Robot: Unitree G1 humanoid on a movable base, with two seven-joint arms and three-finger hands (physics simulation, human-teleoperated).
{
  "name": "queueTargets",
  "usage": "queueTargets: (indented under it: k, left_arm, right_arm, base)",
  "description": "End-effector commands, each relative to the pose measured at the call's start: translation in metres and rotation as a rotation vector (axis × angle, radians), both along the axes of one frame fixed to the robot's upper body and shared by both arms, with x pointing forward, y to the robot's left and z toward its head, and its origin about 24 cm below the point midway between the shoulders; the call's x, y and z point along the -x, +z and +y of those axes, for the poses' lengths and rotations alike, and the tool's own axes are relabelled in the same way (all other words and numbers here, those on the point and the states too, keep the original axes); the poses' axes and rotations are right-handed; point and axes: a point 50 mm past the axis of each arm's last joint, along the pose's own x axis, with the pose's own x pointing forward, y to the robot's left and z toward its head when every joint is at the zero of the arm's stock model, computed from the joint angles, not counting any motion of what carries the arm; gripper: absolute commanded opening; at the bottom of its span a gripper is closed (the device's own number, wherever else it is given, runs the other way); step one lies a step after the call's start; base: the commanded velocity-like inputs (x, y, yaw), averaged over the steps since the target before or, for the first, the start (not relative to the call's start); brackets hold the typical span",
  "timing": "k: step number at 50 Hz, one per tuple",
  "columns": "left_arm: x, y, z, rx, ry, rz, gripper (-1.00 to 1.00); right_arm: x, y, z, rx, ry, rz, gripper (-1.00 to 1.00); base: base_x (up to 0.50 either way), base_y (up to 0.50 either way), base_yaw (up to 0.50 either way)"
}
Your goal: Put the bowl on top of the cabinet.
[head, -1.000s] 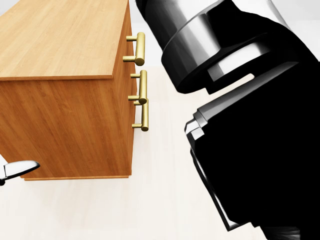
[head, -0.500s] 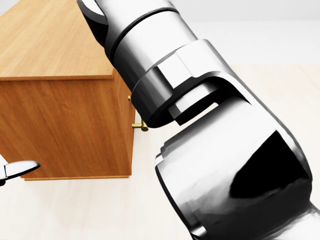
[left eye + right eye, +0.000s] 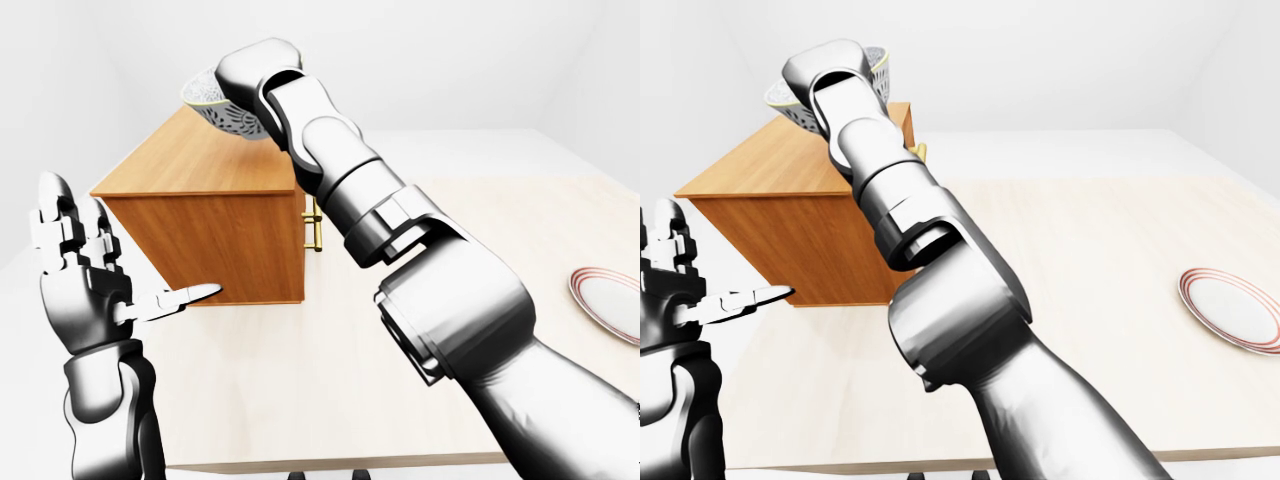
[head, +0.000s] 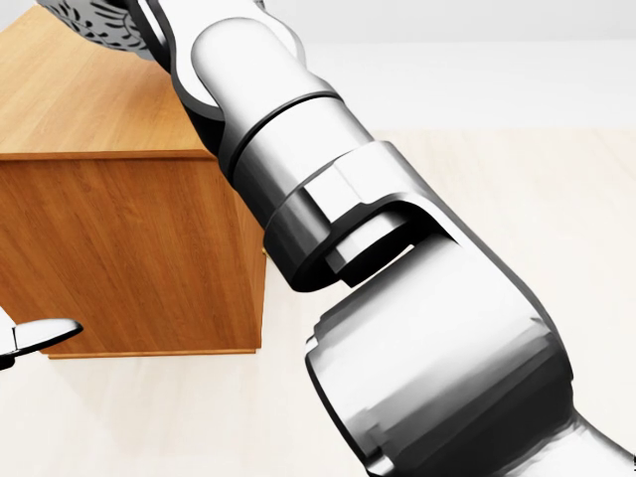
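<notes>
A patterned grey-and-white bowl (image 3: 210, 108) with a yellowish rim hangs tilted in the air above the top of the wooden cabinet (image 3: 210, 250), toward its upper end in the left-eye view. My right hand (image 3: 234, 90) is shut on the bowl, and its wrist and palm hide much of it. In the head view only a dark speckled piece of the bowl (image 4: 94, 20) shows at the top left, over the cabinet top (image 4: 89, 99). My left hand (image 3: 108, 265) stands open at the left, to the left of the cabinet and holding nothing.
My right arm (image 4: 397, 328) fills about a third of the head view. Brass drawer handles (image 3: 316, 225) stick out of the cabinet's right side. A white plate with a red rim (image 3: 606, 304) lies at the far right of the beige surface (image 3: 480, 210), whose near edge (image 3: 330, 465) runs along the bottom.
My right arm has swung down and to the left across the head view, hiding the drawer handles. The bowl now shows at the top left. The cabinet and my left fingertip have not shifted.
</notes>
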Motion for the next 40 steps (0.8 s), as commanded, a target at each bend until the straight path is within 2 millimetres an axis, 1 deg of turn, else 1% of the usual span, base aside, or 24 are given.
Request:
queueTargets:
  k: [1, 10, 16, 23, 40]
  left_arm:
    - [-0.001, 0.0, -0.002, 0.007, 0.003, -0.002, 1.0]
    - [0.0, 0.001, -0.002, 0.005, 0.002, -0.009, 1.0]
    - [0.001, 0.002, -0.002, 0.004, 0.002, -0.013, 1.0]
    - [0.001, 0.002, -0.001, 0.005, 0.003, -0.012, 1.0]
    - [0.0, 0.001, -0.001, 0.007, 0.003, -0.006, 1.0]
  right_arm:
    - [0.004, -0.003, 0.008, -0.056, 0.05, -0.015, -1.0]
    - [0.004, -0.007, 0.009, -0.06, 0.056, -0.007, -1.0]
    - [0.002, -0.013, 0.009, -0.051, 0.053, 0.01, -1.0]
    - [0.004, -0.017, 0.013, -0.043, 0.062, 0.017, -1.0]
    - [0.003, -0.022, 0.014, -0.036, 0.061, 0.026, -1.0]
  base:
    - [0.0, 0.0, 0.0]
    - [0.0, 0.0, 0.0]
    - [0.0, 0.0, 0.0]
    - [0.0, 0.0, 0.0]
    - [0.0, 0.0, 0.0]
